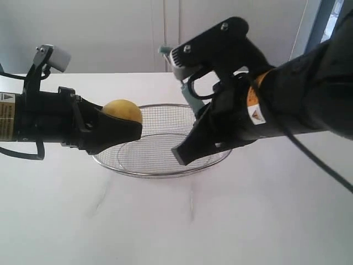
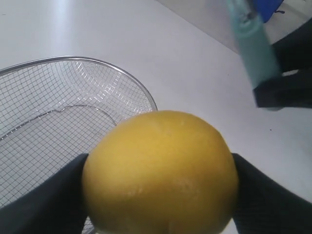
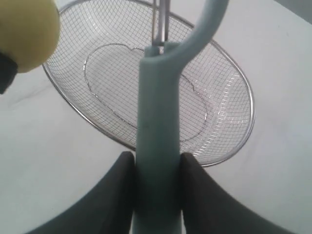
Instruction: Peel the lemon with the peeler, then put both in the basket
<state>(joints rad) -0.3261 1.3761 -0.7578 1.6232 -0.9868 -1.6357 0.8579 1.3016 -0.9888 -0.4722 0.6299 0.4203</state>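
Note:
The yellow lemon (image 1: 122, 112) (image 2: 161, 170) hangs above the left rim of the wire mesh basket (image 1: 160, 154) (image 2: 73, 112), with my left gripper (image 1: 124, 126) (image 2: 161, 195) shut on it from both sides. The pale teal peeler (image 1: 190, 99) (image 3: 158, 122) is upright in my right gripper (image 1: 199, 118) (image 3: 157, 170), whose jaws are shut on its handle. Its hooked head points up, over the basket's (image 3: 243, 97) right half. In the right wrist view the lemon (image 3: 27, 34) shows off to one side of the peeler, apart from it. The peeler (image 2: 253, 48) is blurred in the left wrist view.
The basket stands on a white table (image 1: 248, 221). A pale wall (image 1: 110, 33) rises behind the table's far edge. The bulky black right arm (image 1: 298, 94) reaches in from the right above the table.

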